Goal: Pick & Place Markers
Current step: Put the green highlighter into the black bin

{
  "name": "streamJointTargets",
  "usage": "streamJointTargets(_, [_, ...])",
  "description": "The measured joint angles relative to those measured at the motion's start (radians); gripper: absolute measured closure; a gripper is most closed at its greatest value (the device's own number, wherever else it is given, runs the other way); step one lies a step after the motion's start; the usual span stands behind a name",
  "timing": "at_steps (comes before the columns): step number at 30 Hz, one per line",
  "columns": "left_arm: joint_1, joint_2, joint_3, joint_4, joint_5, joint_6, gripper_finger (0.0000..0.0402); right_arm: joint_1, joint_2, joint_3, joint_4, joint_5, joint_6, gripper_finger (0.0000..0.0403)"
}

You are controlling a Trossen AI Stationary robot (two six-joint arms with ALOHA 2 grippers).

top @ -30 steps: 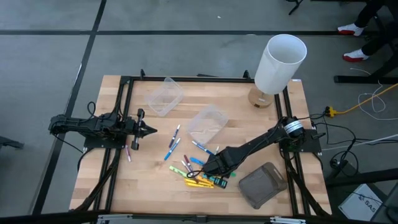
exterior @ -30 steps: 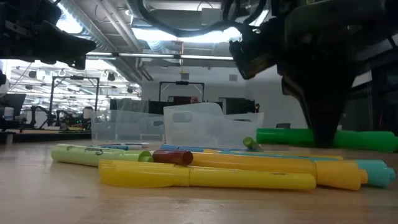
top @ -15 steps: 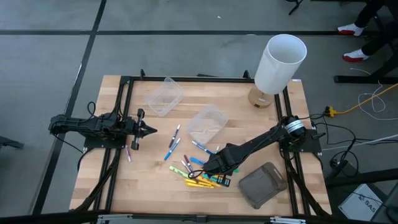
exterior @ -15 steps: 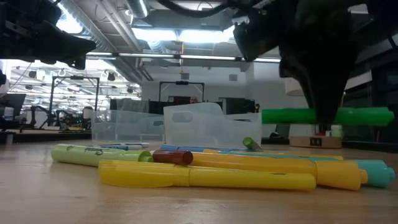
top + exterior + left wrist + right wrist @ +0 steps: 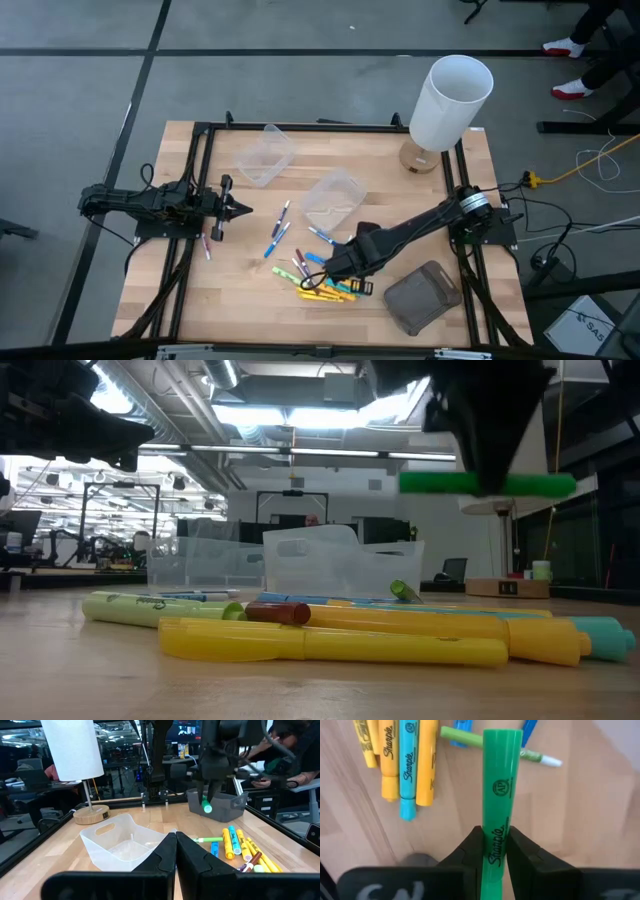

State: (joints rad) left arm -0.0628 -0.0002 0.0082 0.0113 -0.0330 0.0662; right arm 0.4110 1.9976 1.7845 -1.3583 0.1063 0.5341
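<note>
Lifted clear since before, one green marker [image 5: 497,815] sits clamped in right tool [image 5: 492,852].

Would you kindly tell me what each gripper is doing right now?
Left gripper: shut, holding nothing.
Right gripper: shut on the green marker, lifted off the table.

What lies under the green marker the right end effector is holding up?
Below the lifted green Sharpie highlighter: bare wooden tabletop, a thin light-green pen crossing beneath its far end, and blue markers partly hidden behind it.
</note>
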Motion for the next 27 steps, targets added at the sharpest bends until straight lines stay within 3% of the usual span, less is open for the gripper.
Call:
streamJointTargets(7, [0.000,0.000,0.000,0.000,0.000,0.000,0.0398,0.000,-0.015,0.086,-0.065,0.059,-0.049,0.0342])
streamJointTargets(27, [0.000,0.000,0.000,0.000,0.000,0.000,0.0398,0.074,-0.158,0.091,-0.198,0.119,-0.087,0.0342])
